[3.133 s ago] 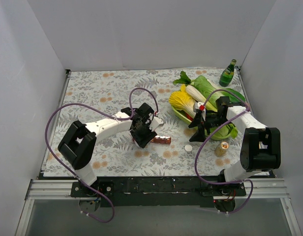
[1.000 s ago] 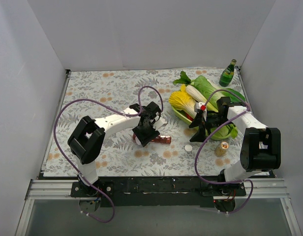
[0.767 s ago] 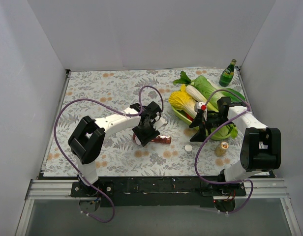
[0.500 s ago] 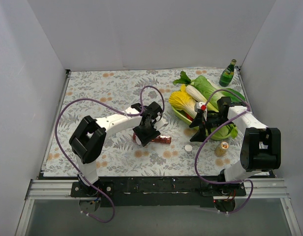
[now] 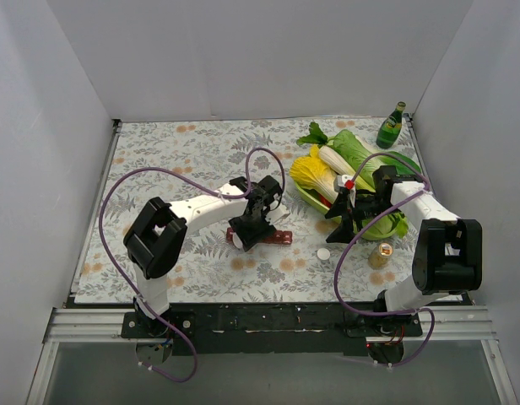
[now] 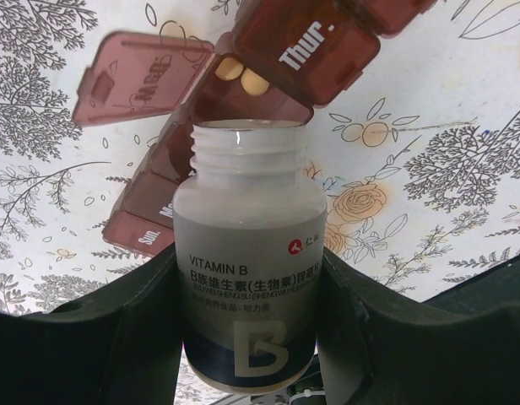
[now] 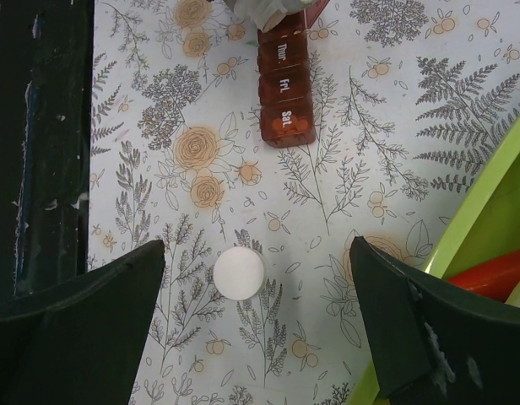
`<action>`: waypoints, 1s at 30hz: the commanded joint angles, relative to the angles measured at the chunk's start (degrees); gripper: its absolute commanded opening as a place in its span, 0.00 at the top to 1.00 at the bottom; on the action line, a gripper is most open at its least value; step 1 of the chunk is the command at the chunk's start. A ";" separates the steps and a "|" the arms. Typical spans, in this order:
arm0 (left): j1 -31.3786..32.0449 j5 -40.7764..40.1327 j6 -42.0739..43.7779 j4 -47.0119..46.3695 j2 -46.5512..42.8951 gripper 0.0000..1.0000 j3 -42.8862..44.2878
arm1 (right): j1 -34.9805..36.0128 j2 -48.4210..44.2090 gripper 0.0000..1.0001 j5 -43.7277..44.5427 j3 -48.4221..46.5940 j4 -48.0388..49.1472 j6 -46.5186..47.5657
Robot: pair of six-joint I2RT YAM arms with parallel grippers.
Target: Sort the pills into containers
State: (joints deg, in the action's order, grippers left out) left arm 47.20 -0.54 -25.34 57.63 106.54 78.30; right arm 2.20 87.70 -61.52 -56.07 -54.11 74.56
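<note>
On the flower-patterned surface (image 5: 184,160), left of the middle, the left pincer (image 6: 250,278) is seen clamped on a white bottle (image 6: 249,219), gripped round its lower body with a finger on either side. The bottle is uncapped, and its open mouth is pointed at the containers (image 6: 319,42), a dark-red strip lying flat on the surface just in front of it; whether the two touch cannot be told. One lid (image 6: 146,78) of the strip is flipped open beside the one marked "Thur.", and two pale yellow pills (image 6: 243,78) are seen in the uncovered compartment. To the right of the strip's "Sat." end, a round white cap (image 7: 239,273) is lying apart from it on the surface. The right pincer (image 7: 257,246) is held above that cap with its fingers spread wide and nothing between them. Further right, a green tray (image 5: 304,198) is loaded with vegetables (image 5: 315,173); a small tan-lidded jar (image 5: 381,254) is set nearer, and a green bottle (image 5: 391,126) is stood upright in the far right corner.
</note>
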 commanded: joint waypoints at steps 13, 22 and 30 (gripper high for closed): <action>0.79 -2.45 -0.50 0.65 -0.54 1.00 1.59 | -0.53 -0.16 0.02 -2.20 -2.11 -2.23 1.90; 0.79 -2.36 -1.11 -1.37 -2.30 1.00 0.54 | -0.61 -0.07 0.02 -2.20 -2.11 -2.32 1.99; 0.79 -1.84 -1.99 -4.54 -5.38 1.00 -2.54 | -0.61 -0.07 0.02 -2.29 -2.02 -2.49 2.08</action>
State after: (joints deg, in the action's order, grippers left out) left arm 47.81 -2.42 -26.50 55.55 105.91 77.30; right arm 1.89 87.70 -61.71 -56.16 -55.31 75.44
